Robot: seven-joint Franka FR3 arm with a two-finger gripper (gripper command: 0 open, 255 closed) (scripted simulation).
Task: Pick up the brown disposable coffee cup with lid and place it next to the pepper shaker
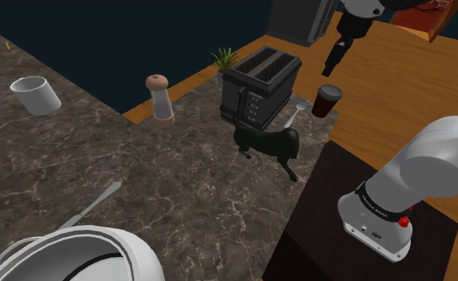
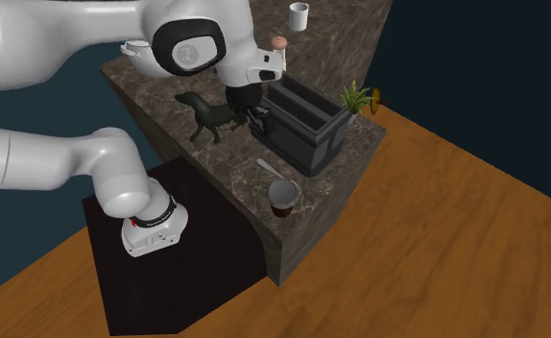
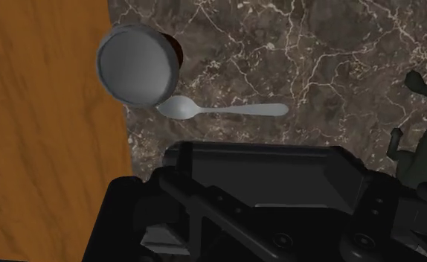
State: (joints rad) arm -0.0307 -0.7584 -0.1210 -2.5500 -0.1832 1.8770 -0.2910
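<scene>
Black all over, the claw (image 1: 332, 67) hangs in the air above the desk's corner, pointing down. Whether it is apart or together cannot be told, and it grips nothing.

In the shoulder view, the brown coffee cup (image 1: 326, 100) stands upright at six o'clock from the claw and clear of it, close to the corner of the desk (image 1: 140, 176). From the wrist view, the cup (image 3: 139, 65) shows a round grey lid, with the wooden floor (image 3: 41, 134) beside it.

A silver spoon (image 1: 295, 113) lies on the dark veined stone at eight o'clock from the cup, its bowl just beside the cup's base. At nine o'clock from the cup sits a black two-slot toaster (image 1: 259, 84). A dark dog figurine (image 1: 271, 145) stands at six o'clock from the toaster, and a small green plant (image 1: 226, 58) at ten o'clock.

The pepper shaker (image 1: 160, 100) is upright at nine o'clock from the toaster, well apart from the cup. Farther out at nine o'clock stands a white mug (image 1: 36, 94).
</scene>
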